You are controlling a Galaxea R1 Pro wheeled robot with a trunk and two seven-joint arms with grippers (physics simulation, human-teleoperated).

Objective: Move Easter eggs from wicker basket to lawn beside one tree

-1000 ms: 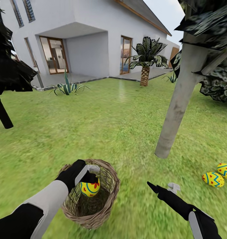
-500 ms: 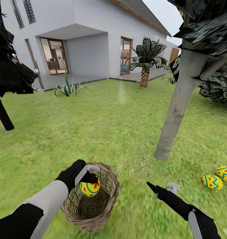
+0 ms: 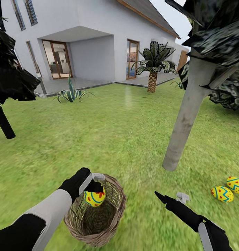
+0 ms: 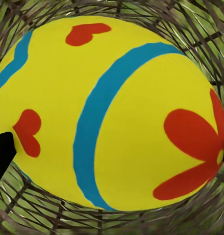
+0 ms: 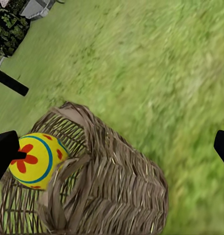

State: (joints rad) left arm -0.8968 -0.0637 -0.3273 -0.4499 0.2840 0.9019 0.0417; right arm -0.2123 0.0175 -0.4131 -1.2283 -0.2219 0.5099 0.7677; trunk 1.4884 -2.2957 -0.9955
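Observation:
My left gripper (image 3: pixel 96 185) is shut on a yellow Easter egg (image 3: pixel 94 197) with a blue band and a red flower, held at rim height inside the brown wicker basket (image 3: pixel 114 212) on the lawn (image 3: pixel 109 139). In the left wrist view the egg (image 4: pixel 112 112) fills the frame, with basket weave (image 4: pixel 112 223) behind it. The right wrist view looks across at the basket (image 5: pixel 112 191) and the held egg (image 5: pixel 37 160). My right gripper (image 3: pixel 170 196) hovers open to the right of the basket. Two more eggs (image 3: pixel 222 194) (image 3: pixel 235 184) lie on the grass right of the pale grey tree (image 3: pixel 184 118).
A thin black tree trunk (image 3: pixel 3 123) stands at the left. The white house (image 3: pixel 95 38) with its grey patio (image 3: pixel 63 84), a spiky plant (image 3: pixel 71 92) and a palm (image 3: pixel 153 68) lie far ahead. Dark leaves (image 3: pixel 220 38) hang at the upper right.
The whole picture has slid down a little, so the camera moved. The egg in my left gripper now sits slightly higher against the basket rim. The right gripper stays open.

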